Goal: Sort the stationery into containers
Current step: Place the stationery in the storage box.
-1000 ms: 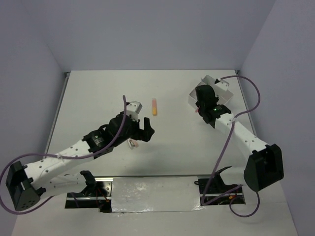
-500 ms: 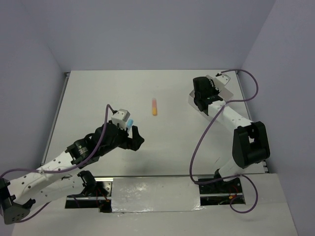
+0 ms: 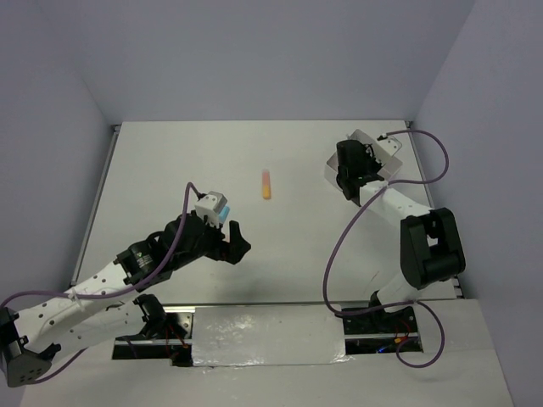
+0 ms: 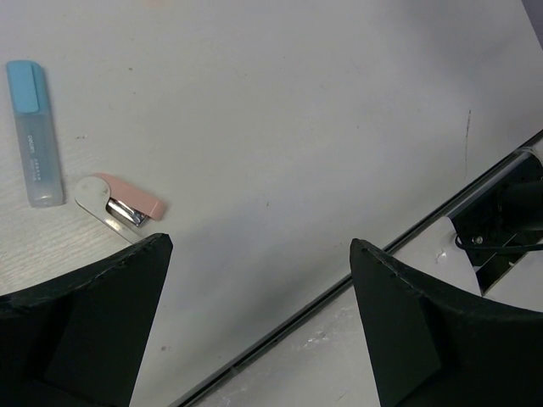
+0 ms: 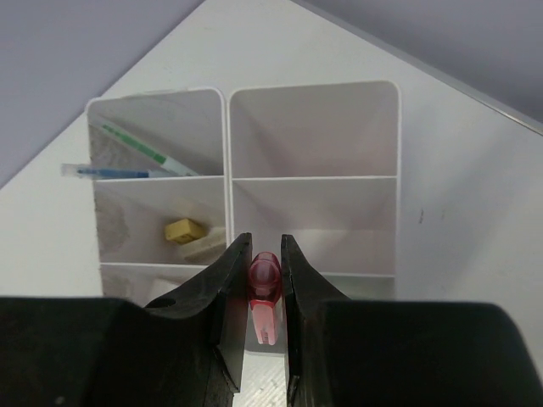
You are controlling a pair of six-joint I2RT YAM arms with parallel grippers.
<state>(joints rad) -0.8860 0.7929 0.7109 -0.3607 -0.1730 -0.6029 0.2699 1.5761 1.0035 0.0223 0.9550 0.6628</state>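
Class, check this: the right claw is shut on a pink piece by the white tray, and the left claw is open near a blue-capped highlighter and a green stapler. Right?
Not quite: the stapler is pink, not green, as the left wrist view shows. The rest holds: right claw shut on the pink piece by the white tray, left claw open near the blue-capped highlighter.

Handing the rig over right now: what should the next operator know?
Left gripper: open, empty, hovering near the blue highlighter and pink stapler on the table.
Right gripper: shut on a pink piece, at the white tray.
Done: pens and a yellow eraser already in the tray.
Left: drop the pink piece; collect highlighter, stapler and the orange-pink marker.
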